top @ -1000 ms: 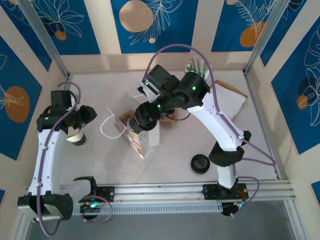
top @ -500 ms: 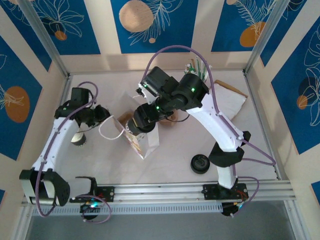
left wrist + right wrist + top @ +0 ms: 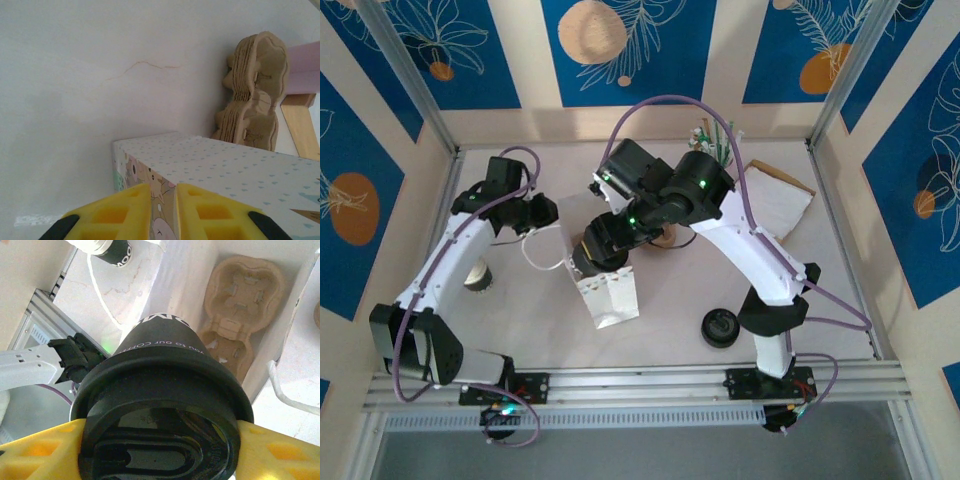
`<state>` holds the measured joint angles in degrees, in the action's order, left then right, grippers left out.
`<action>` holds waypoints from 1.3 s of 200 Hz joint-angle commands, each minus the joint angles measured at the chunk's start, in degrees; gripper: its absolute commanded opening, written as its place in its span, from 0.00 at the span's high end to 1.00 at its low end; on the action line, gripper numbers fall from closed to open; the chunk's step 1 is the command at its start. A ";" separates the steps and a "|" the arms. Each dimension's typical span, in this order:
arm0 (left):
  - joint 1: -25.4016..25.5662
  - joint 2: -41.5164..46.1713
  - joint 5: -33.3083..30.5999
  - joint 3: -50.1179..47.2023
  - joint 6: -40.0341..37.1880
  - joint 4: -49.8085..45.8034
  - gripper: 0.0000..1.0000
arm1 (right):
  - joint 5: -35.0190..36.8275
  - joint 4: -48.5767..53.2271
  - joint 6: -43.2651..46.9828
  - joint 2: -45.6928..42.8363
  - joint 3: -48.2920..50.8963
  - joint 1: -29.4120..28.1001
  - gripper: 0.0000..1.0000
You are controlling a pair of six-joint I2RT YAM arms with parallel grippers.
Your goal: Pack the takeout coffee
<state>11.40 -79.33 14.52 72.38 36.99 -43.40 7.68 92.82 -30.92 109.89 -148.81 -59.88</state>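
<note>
**Table** (image 3: 670,300): pale work surface carrying all the items.

**Bag** (image 3: 608,297): a patterned paper bag stood upright at the centre, mouth up, its white cord handles hanging on opposite sides. The left gripper (image 3: 163,192) was closed to a thin slit on the bag's left wall near a top corner. This appeared to be steadying the mouth.

**Carrier** (image 3: 240,315): a moulded pulp tray lay flat on the bag's floor, seen past the cup in the right wrist view.

**Coffee** (image 3: 160,355): the cup hung upright over the near end of the bag's mouth. The right gripper (image 3: 160,447) clamped it, one yellow finger on each side at the level of the lid's rim. Whether the cup's base had entered the mouth could not be told.

- Handling, as a judgement: the thin paper wall would dent under a hard squeeze, and the smooth band could slip.
- The rolled rim under the snapped-on lid was the stiffest place to hold.
- Fill could not be seen. If the cup was full it would be top-heavy and should stay level, and it probably needed a straight descent into a carrier pocket.

**Second cup** (image 3: 475,276): it sat on the table at the left, well apart from the bag.

**Loose lid** (image 3: 718,327): a black disc lay near the right arm's base.
</note>
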 commanded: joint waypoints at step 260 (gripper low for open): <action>0.86 -14.79 1.91 10.73 -6.53 2.60 0.75 | 1.19 8.99 -2.75 3.89 2.97 3.97 0.43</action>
<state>10.74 -94.70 15.00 83.09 31.31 -42.17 8.58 92.82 -33.10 113.38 -147.04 -55.48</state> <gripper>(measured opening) 0.248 0.644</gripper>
